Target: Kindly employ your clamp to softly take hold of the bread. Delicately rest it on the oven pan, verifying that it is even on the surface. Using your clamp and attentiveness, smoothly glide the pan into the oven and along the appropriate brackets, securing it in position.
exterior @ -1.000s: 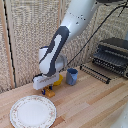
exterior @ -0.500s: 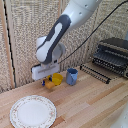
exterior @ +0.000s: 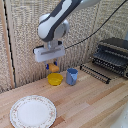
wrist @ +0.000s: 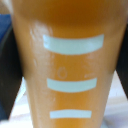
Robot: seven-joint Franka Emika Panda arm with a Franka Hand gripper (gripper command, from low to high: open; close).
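Clamp (exterior: 52, 64), fingers closed on the small orange-brown bread (exterior: 53, 66), above the yellow bowl (exterior: 55, 79); bread likely light, stiff, best gripped mid-sides.

One plate (exterior: 33, 111), one bowl (exterior: 55, 79), one cup (exterior: 72, 76), one oven (exterior: 113, 56)

Grey-and-white arm (exterior: 55, 22) arching down from the upper right of the exterior view, white boxy wrist mount held level, pincer (exterior: 52, 65) pointing downward, fingers closed on something orange, raised above the worktop
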